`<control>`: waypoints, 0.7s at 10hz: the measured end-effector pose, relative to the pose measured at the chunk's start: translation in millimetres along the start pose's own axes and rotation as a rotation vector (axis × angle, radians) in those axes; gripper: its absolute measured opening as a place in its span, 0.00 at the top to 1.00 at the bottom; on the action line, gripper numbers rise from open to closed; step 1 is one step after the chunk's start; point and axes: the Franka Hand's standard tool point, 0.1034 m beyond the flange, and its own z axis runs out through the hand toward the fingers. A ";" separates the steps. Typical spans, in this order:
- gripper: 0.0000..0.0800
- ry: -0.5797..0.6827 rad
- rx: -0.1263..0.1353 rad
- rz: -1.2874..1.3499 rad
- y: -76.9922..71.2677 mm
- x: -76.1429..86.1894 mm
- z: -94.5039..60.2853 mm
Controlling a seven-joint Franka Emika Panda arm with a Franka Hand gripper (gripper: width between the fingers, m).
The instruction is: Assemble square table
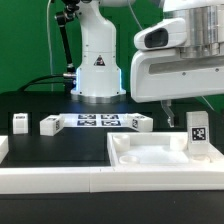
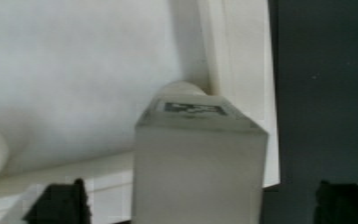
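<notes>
A: How many block legs [image 1: 20, 122] [image 1: 48, 124] [image 1: 137, 122] [image 1: 198, 135] does the exterior view show?

B: Four, all white. The wrist view shows just one leg [image 2: 202, 160], with one tag visible on it.

A: And the bigger pieces?

B: One square slab [image 1: 150, 160], one long white rail [image 1: 50, 178] and one marker board [image 1: 97, 121]. The tags on that board number four.

A: What about the machine?

B: One arm [image 1: 98, 60] carrying one claw [image 2: 202, 200]. Two dark fingertips [image 2: 60, 200] show in the wrist view. Everything shares one black counter [image 1: 30, 100].
</notes>
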 end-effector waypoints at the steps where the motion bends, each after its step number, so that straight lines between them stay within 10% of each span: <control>1: 0.36 0.000 0.000 0.000 0.1 0.0 0.1; 3: 0.64 0.000 -0.001 0.001 0.8 0.2 0.0; 7: 0.64 0.000 0.000 0.109 0.8 0.3 0.1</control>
